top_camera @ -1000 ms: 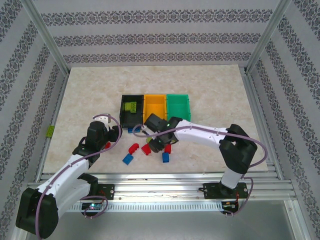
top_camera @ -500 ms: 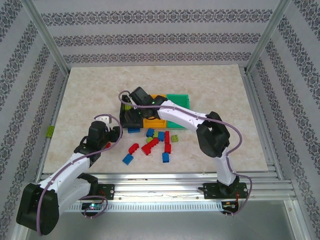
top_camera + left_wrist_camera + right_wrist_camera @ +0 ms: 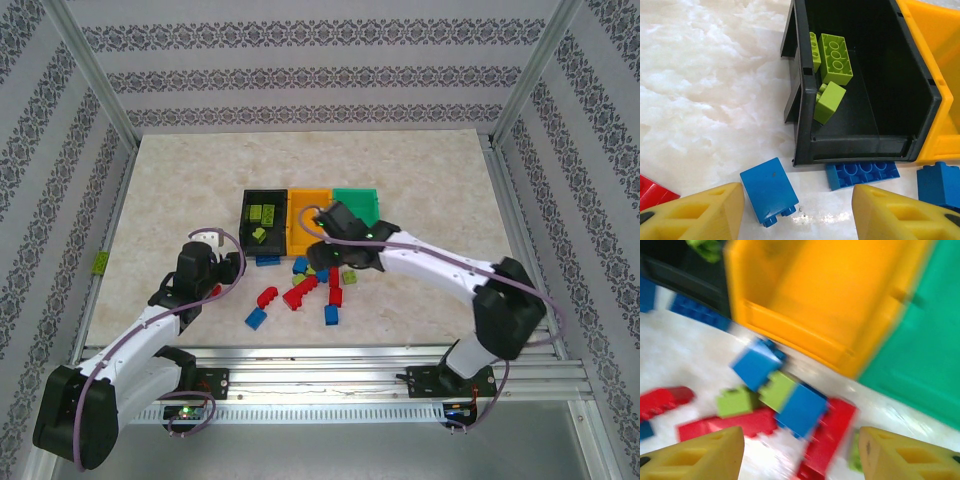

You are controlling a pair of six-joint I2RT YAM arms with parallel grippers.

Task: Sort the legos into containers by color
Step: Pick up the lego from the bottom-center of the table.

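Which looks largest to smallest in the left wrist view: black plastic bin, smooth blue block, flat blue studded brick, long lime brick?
1. black plastic bin
2. smooth blue block, but nearest the camera
3. flat blue studded brick and long lime brick: too alike to rank

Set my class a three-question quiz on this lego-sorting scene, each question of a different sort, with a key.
1. True or false: the black bin holds red bricks.
2. Which bin stands between the other two? A black, B orange, C green.
3. Fill in: the left gripper has its jaws ____.
Key: 1 false, it holds lime green bricks. 2 B, the orange bin. 3 open.
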